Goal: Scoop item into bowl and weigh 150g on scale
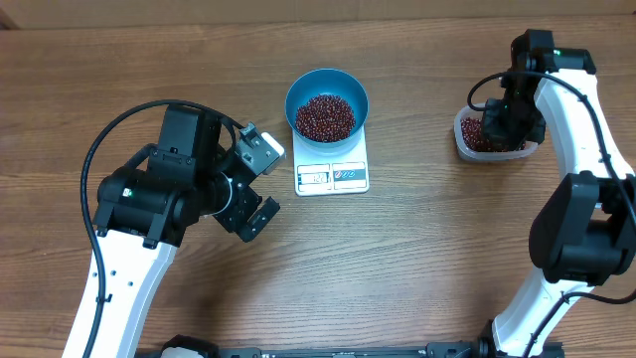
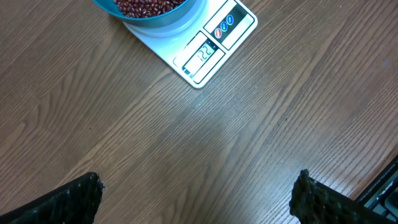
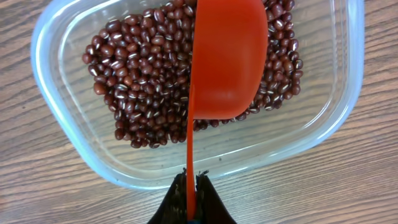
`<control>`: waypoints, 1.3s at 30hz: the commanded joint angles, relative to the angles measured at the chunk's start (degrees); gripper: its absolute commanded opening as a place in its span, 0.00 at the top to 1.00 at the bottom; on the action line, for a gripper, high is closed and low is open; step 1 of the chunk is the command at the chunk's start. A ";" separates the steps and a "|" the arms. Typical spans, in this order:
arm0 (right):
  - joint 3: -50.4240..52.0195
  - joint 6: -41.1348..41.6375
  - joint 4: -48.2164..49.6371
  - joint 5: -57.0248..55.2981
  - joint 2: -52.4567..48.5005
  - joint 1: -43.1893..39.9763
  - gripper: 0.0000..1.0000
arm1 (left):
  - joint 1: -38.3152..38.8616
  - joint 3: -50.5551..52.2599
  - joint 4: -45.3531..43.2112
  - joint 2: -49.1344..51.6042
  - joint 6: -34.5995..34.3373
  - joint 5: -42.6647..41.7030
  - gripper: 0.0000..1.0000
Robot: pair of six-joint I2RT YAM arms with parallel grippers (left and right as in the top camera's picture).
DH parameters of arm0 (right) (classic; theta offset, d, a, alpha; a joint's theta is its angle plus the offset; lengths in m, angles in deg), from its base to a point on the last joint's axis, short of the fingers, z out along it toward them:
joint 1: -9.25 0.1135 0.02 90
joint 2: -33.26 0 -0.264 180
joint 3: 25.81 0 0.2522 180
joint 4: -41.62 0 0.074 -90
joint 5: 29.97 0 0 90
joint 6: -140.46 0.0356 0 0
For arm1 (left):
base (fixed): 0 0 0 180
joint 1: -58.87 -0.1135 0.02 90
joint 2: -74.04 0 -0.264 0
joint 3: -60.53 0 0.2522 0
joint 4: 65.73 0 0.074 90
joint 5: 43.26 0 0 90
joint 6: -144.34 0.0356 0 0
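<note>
Overhead faces straight down; left wrist, lower, shares its flat white square scale; right wrist closely views a clear plastic tub.

Bright, even light, soft shadows, with a faint sheen on the table.

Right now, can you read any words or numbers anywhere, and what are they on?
The display of the scale: digits show, reading about 122.
The label panel beside it: red and blue round marks, no readable words.
The bowl, scoop and container: no writing seen.
</note>
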 commanded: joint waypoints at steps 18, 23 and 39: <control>-1.36 -0.46 1.57 0.28 -3.85 -1.51 0.96 | -0.24 -0.02 -0.15 0.37 -0.59 -1.11 0.00; -1.36 -0.46 1.84 0.28 -3.85 -1.51 0.96 | -0.24 -0.02 -0.15 0.35 -0.57 -1.11 0.00; -1.36 -2.21 2.21 -2.49 -3.85 -1.51 0.96 | -0.24 -0.02 -0.15 0.37 -0.59 -1.11 0.00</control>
